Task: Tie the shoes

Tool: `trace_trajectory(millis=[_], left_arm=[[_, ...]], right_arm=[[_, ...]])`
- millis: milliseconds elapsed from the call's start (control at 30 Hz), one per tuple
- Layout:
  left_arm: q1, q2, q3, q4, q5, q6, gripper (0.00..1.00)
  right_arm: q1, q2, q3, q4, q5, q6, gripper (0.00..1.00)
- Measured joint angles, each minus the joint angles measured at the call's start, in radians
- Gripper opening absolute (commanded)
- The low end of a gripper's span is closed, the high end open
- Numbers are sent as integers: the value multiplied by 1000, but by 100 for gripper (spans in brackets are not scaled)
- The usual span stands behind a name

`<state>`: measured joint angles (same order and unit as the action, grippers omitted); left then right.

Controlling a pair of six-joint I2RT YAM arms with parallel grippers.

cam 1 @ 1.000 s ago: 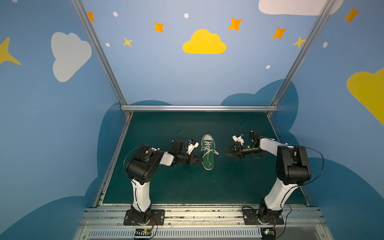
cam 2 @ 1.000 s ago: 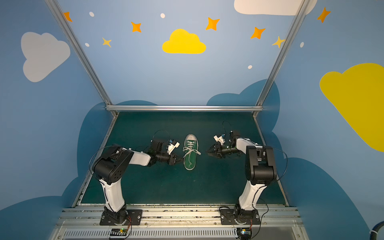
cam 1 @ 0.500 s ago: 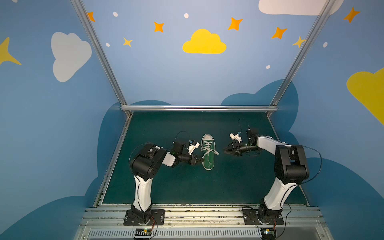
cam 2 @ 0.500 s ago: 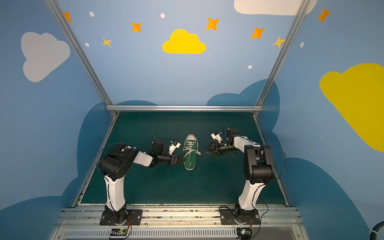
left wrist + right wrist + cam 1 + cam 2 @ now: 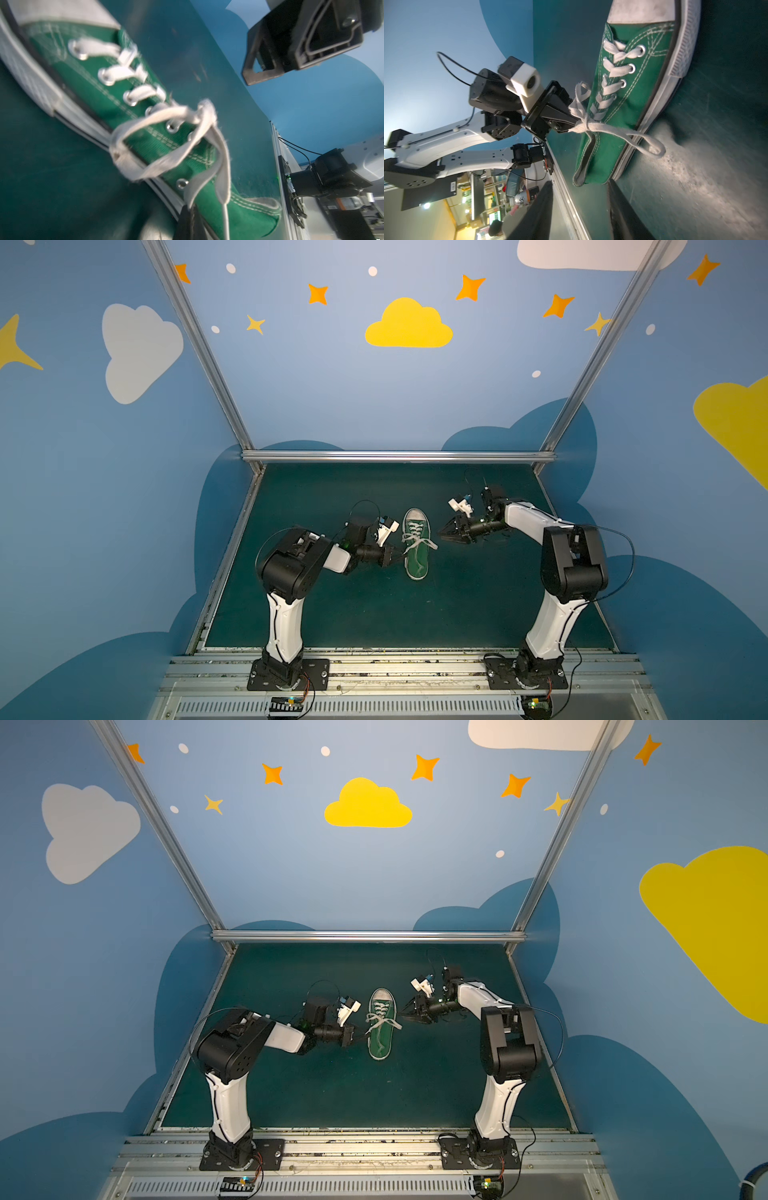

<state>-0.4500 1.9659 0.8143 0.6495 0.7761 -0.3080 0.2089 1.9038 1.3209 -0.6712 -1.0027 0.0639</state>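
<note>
Two identical builds: left arm (image 5: 286, 626) and right arm (image 5: 548, 626), white moulded link shells, chunky black joint housings (image 5: 291, 568). Mounted on black base plates (image 5: 316, 674) with silver screws. A thin black cable (image 5: 633, 553) runs off each arm. The white boxy wrist camera (image 5: 527, 83) has a round lens. The left end effector (image 5: 395, 558) and right end effector (image 5: 444, 536) are black and angular. There's a small board (image 5: 286, 702) with red-orange wires by each base.
</note>
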Motion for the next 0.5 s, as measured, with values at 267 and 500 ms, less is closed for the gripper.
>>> trace_trajectory(millis=[267, 500], left_arm=[[0, -120, 4, -90, -55, 72, 3], [2, -114, 29, -204, -64, 108, 3]], right_arm=[[120, 78, 221, -90, 126, -68, 48], [172, 183, 335, -150, 188, -113, 48]])
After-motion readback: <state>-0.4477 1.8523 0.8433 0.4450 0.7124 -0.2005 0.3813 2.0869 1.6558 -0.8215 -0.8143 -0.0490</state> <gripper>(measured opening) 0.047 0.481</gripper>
